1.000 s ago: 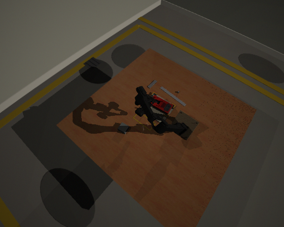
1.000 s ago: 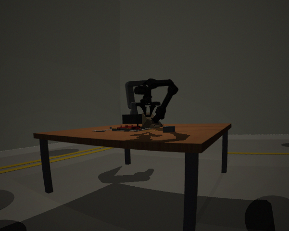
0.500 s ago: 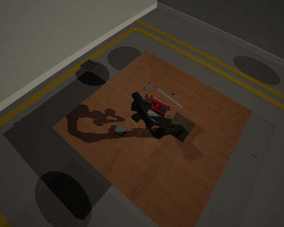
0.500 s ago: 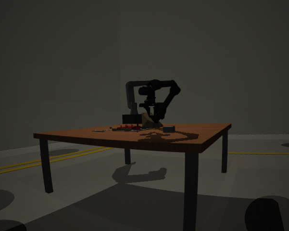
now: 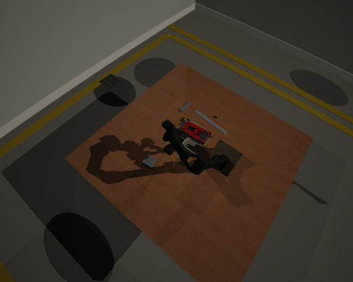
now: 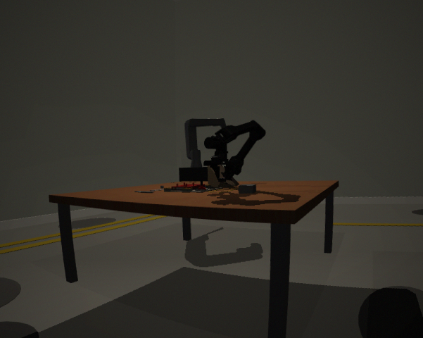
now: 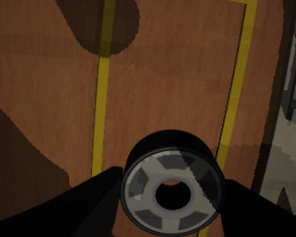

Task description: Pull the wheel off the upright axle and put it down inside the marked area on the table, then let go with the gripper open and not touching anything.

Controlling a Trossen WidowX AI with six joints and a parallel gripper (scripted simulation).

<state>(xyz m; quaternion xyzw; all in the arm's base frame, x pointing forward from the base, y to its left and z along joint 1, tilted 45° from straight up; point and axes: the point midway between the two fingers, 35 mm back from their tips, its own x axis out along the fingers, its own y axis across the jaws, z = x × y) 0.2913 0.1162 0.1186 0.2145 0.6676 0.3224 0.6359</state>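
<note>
My gripper (image 7: 172, 184) is shut on the wheel (image 7: 173, 171), which has a black tyre and a light grey spoked face with a dark centre hole. One finger presses on each side of it. The wheel is off the axle and held above the table. The marked area, a yellow outline (image 7: 103, 99) on the wood, lies below; in the wrist view the wheel overlaps its lower part and covers some of the right-hand line. The upright axle is not visible in the wrist view, and I cannot make it out in the top and exterior views. The arm hides the wheel in the top view.
The grey board with a red unit (image 5: 197, 131) lies beside the marked area, at the right edge of the wrist view. A grey block (image 5: 149, 161) (image 6: 247, 189) stands on the other side. A long grey bar (image 5: 210, 121) and a short bar (image 5: 184, 106) lie beyond the board.
</note>
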